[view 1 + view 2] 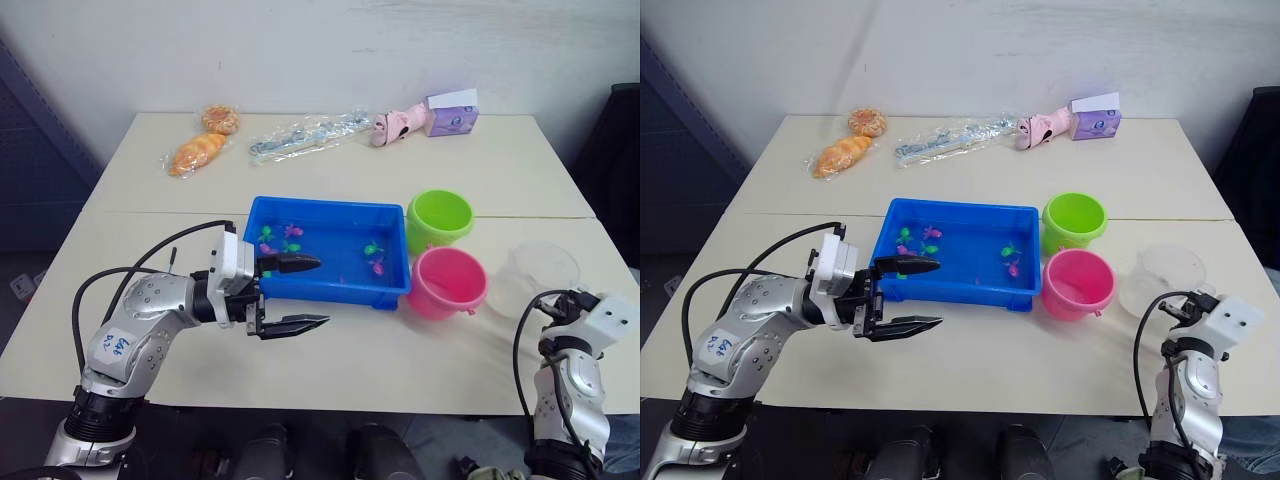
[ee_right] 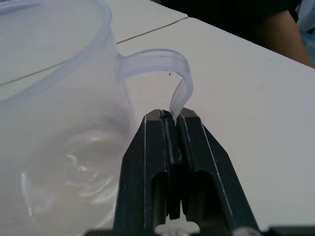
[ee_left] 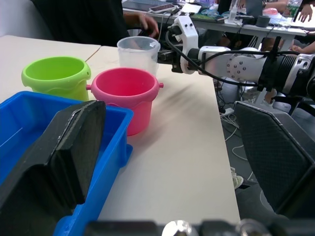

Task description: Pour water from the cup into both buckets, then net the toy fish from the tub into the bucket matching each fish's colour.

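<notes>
Cup [image 2: 59,123] upright beside pink bucket [image 1: 446,283]; right wrist view shows right gripper [image 2: 171,118] pinched on its handle. Left gripper [image 1: 305,294] spread wide, empty, at tub [image 1: 330,290] front rim.

1. The tub [image 1: 330,290], a shallow bright blue tray, is set near the middle of the desk.
2. Tiny green and pink toy fish [image 1: 293,233] are scattered inside it.
3. The lime green bucket [image 1: 439,218] is stood upright just beside the tub's right end, and the pink bucket [image 1: 446,281] touches it on the near side.
4. The clear cup [image 1: 535,275] is placed upright to the right of the pink bucket; its thin curved handle [image 2: 178,93] is pinched by the right tool [image 2: 172,118].
</notes>
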Robot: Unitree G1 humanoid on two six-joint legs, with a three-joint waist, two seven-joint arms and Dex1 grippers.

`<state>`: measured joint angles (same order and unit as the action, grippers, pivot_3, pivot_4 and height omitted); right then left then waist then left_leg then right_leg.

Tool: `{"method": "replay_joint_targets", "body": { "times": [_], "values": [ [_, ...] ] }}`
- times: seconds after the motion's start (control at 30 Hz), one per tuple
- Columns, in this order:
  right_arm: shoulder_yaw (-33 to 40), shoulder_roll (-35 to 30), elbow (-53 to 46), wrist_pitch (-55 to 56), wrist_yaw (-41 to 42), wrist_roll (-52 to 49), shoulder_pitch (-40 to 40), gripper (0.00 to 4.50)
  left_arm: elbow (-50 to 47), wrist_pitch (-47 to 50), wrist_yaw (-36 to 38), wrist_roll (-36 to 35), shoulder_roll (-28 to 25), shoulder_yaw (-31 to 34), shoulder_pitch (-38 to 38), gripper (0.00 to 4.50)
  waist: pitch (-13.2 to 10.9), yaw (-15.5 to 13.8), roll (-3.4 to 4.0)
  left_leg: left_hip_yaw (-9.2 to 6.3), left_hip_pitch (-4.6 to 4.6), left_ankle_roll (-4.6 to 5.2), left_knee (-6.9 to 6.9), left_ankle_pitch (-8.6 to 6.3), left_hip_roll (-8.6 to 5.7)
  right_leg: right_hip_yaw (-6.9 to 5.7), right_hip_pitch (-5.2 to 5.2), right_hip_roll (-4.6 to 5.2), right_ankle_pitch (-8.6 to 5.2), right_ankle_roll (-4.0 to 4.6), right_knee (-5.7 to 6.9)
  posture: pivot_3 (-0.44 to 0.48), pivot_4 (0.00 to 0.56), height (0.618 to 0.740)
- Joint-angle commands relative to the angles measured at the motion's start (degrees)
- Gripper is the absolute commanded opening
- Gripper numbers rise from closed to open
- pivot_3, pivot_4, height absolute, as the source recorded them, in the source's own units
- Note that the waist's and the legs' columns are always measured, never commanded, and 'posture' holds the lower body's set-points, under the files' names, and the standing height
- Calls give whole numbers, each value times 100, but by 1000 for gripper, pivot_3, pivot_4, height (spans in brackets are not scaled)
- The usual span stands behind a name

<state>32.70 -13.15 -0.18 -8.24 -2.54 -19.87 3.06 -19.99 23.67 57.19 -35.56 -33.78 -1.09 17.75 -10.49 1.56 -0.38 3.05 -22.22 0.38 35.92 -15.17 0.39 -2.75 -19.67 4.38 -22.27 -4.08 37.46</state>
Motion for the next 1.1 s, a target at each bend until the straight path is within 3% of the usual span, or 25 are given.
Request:
{"method": "replay_joint_targets", "body": {
  "times": [0.03,0.3,0.5,1.1],
  "values": [
    [205,-400,-1237,-233,52,-92,-290,56,26,-79,66,2,16,34,118,4500,-8,-3,14,0,-2,0,0,0,0,0,-1,0,0,0,-1,0,150,740],
    [246,-1684,-3096,-1317,477,342,-1209,56,356,-121,317,41,163,-194,315,4500,-10,-6,14,0,-3,0,-1,0,0,-1,0,-2,-3,-5,-5,0,150,740],
    [-4,-2428,-3828,-1816,705,1210,-1483,56,505,-14,511,-21,303,-356,465,4500,-12,-11,10,0,-4,-4,0,2,0,-1,1,-6,-5,-9,-7,0,150,740],
    [-1086,-2919,-3237,-845,935,3478,-1201,56,538,-14,307,54,498,-372,494,4500,-20,-25,-4,-1,-5,-7,2,4,-3,-2,1,-6,-6,-13,-9,0,150,740]
  ]
}}
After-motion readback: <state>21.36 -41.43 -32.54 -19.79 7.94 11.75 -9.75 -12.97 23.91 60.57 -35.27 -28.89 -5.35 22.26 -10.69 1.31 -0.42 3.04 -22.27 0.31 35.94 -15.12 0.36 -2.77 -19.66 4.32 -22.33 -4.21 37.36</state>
